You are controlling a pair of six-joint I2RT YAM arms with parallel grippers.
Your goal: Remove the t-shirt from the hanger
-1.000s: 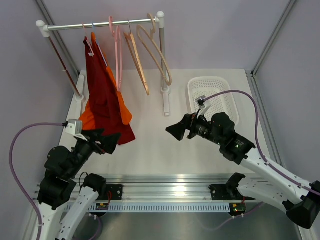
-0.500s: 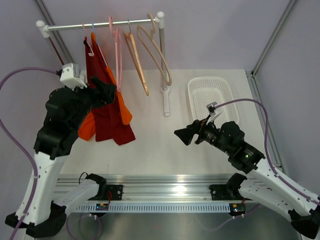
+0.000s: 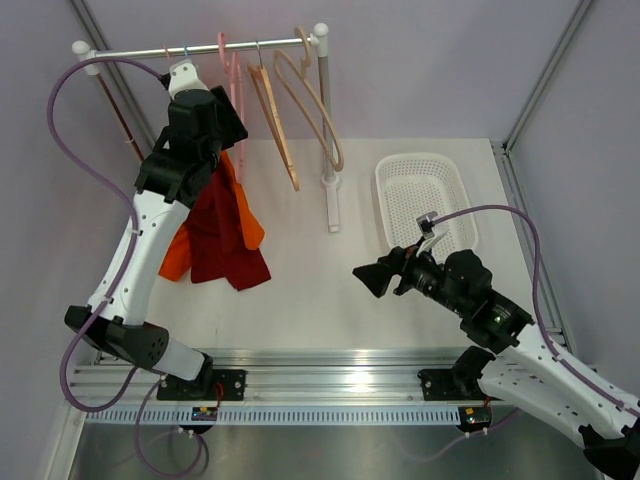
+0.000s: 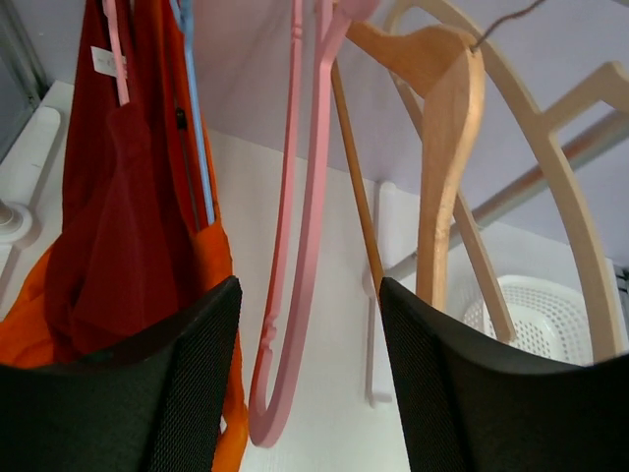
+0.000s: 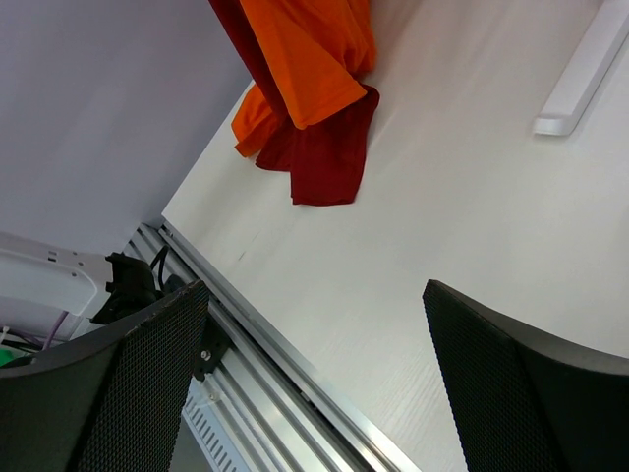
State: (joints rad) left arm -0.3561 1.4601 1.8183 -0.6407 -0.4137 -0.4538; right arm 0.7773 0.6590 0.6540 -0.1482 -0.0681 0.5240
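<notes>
The left hand (image 4: 309,320) has climbed to the rail (image 3: 130,52) at 11 o'clock, spread and empty, beside the still-hanging t-shirt (image 3: 225,245). The right hand (image 3: 372,277) waits spread at 4 o'clock; grasping seems next.

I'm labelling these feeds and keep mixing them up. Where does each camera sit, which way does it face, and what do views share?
Top external: above and behind the bases, looking down on table, rail, basket; left arm up at the rail, right arm low.
Left wrist: up by the rail, looking between left fingers at red t-shirt, pink hanger, wooden hangers.
Right wrist: low, facing across the table at the shirts' hems; right fingers at both lower corners.
Shared: red t-shirt and orange t-shirt, in all three.
</notes>
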